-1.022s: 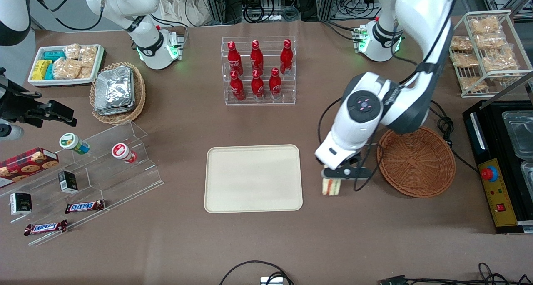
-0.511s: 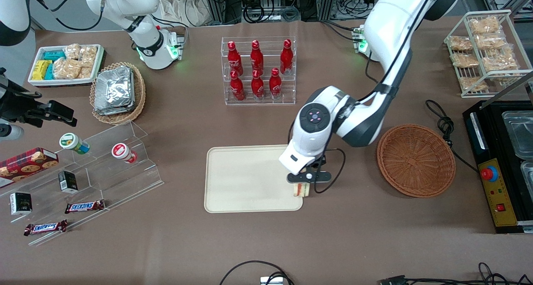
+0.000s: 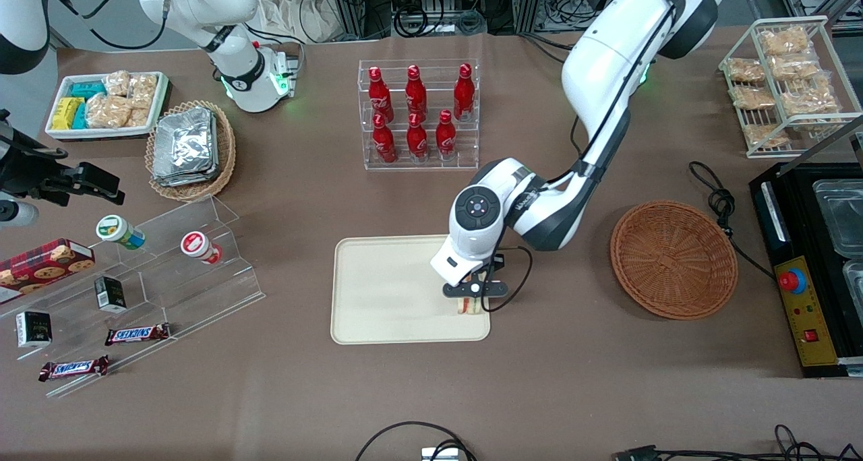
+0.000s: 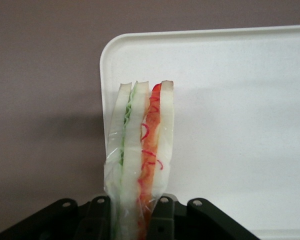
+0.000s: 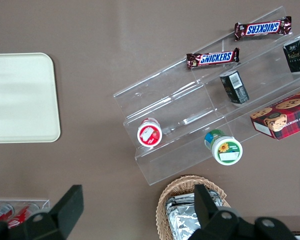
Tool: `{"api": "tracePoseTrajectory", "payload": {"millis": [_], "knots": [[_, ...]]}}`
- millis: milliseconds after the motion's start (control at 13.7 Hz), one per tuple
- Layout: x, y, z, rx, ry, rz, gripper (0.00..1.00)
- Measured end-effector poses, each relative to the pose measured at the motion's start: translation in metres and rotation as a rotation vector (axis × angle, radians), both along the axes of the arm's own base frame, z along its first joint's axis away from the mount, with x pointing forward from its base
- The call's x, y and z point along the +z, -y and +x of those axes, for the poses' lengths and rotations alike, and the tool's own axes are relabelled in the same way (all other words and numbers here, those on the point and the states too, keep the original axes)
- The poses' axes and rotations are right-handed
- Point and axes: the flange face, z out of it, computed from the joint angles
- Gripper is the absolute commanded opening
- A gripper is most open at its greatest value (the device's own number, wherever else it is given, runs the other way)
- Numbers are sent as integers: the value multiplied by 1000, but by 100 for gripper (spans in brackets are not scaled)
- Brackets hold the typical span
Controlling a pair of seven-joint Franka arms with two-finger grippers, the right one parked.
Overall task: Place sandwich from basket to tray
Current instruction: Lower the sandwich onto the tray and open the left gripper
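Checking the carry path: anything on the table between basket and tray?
Front view: bare tabletop between basket and tray. Gripper holds sandwich over the tray's corner.

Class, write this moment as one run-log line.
phase: carry | claw: shut on sandwich, over tray corner nearest basket | sandwich: not yet released | basket: no sandwich inside

On my brown desk (image 3: 539,380) I see the tray (image 3: 391,292), the basket (image 3: 674,262), a bottle rack (image 3: 419,114) and a clear stepped stand (image 3: 155,279); the gripper (image 3: 470,305) hangs over the tray.
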Motion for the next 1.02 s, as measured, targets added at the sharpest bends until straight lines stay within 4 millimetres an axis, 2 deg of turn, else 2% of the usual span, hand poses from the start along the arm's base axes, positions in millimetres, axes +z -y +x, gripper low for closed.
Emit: {"api": "tracePoseTrajectory", "payload": {"millis": [365,584,657,730,803,876,949,1022], "knots": [[-24,19,-15,-48,4,18,17],[-31,19,-15,-49,2,17,30],[-33,20,-16,-50,0,18,36],[-35,20,-17,-51,-2,18,48],[-36,21,-17,-50,-2,18,64],[-36,21,-17,-43,-2,17,93],[-36,21,-17,-28,1,15,100],[-35,22,-16,-7,6,9,100]]}}
